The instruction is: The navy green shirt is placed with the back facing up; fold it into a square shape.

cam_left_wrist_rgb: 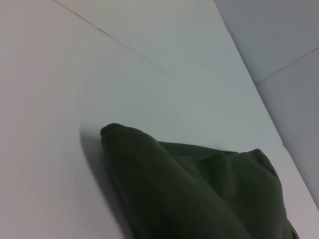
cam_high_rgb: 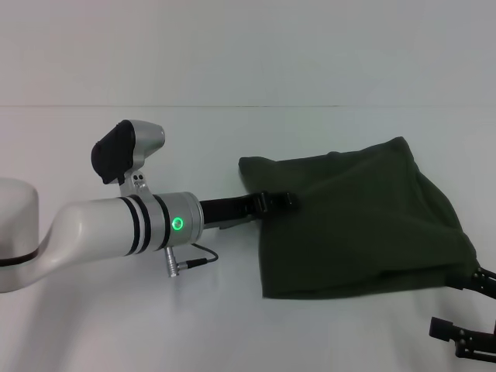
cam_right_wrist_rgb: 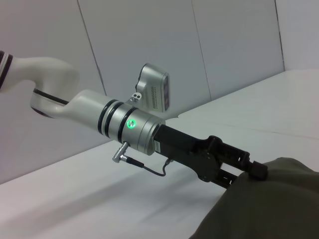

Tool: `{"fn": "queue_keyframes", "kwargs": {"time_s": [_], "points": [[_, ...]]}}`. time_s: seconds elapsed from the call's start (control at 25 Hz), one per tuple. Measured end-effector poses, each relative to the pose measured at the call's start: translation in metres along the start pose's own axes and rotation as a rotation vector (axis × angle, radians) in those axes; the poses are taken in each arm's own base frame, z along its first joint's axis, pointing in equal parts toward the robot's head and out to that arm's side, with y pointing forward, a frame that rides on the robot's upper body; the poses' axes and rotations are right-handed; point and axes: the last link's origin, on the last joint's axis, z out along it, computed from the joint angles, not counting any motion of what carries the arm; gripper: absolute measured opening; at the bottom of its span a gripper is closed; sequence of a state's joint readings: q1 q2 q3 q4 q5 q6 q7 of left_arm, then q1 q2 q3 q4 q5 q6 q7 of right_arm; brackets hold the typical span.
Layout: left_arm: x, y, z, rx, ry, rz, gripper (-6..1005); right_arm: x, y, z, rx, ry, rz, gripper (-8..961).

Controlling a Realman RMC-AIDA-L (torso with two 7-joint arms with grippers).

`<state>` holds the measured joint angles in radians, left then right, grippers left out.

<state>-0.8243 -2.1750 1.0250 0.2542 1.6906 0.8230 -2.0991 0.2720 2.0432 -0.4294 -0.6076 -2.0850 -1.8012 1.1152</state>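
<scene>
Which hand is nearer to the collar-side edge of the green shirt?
Left. The left hand touches the navy green shirt at that edge; the right hand is at the opposite lower corner.

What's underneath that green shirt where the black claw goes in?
The left gripper reaches in at the edge of the navy green shirt, with a fingertip visible against the cloth. Below is the white table. The right gripper sits at the shirt's near right corner.
</scene>
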Motion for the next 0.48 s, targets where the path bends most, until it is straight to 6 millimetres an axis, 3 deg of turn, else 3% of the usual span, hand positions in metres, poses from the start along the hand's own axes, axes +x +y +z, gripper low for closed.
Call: {"fn": "queue_keyframes", "kwargs": {"time_s": [0.24, 0.48], "points": [[-0.0018, 0.0007, 0.0018, 0.009, -0.017, 0.025, 480, -0.0035, 0.0002, 0.0010, -0.016, -0.008, 0.002, 927], [-0.0009, -0.0002, 0.0007, 0.009, -0.008, 0.026, 376, -0.0056, -0.0001, -0.0003, -0.016, -0.013, -0.004, 927]]}}
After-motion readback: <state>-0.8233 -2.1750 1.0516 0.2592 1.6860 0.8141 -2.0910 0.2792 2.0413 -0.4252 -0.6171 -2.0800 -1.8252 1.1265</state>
